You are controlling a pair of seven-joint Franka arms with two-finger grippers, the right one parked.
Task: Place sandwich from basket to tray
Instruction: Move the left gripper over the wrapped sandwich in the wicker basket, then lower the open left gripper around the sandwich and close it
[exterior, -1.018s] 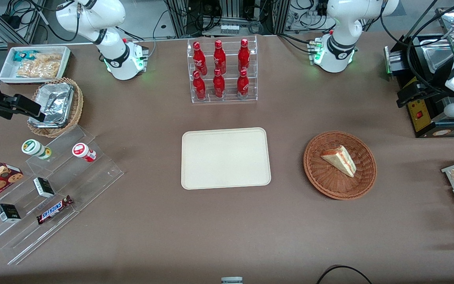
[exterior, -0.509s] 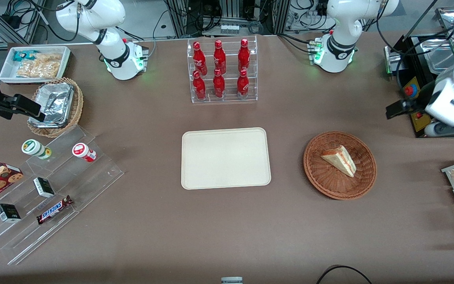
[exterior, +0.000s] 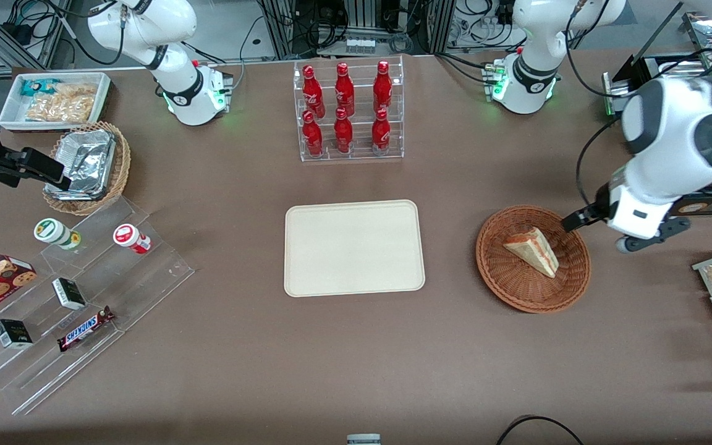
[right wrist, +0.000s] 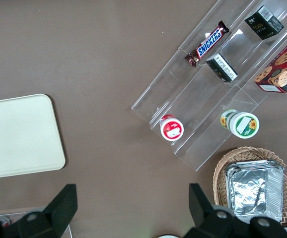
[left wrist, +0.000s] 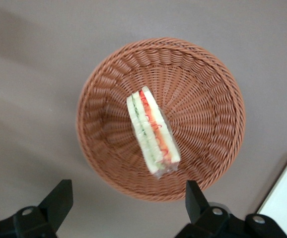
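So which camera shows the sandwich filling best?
The left wrist view: the sandwich shows its red and green layers, centred in the basket beneath the open gripper. The front view shows it smaller; the right wrist view, not at all.

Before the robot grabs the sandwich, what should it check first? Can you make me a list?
1. Sandwich lies in the basket: ok.
2. End effector open, empty: ok.
3. End effector over the sandwich: ok, it hangs above the basket.
4. Fingers wide enough to straddle the sandwich: ok, probably.
5. Tray free to take it: ok.
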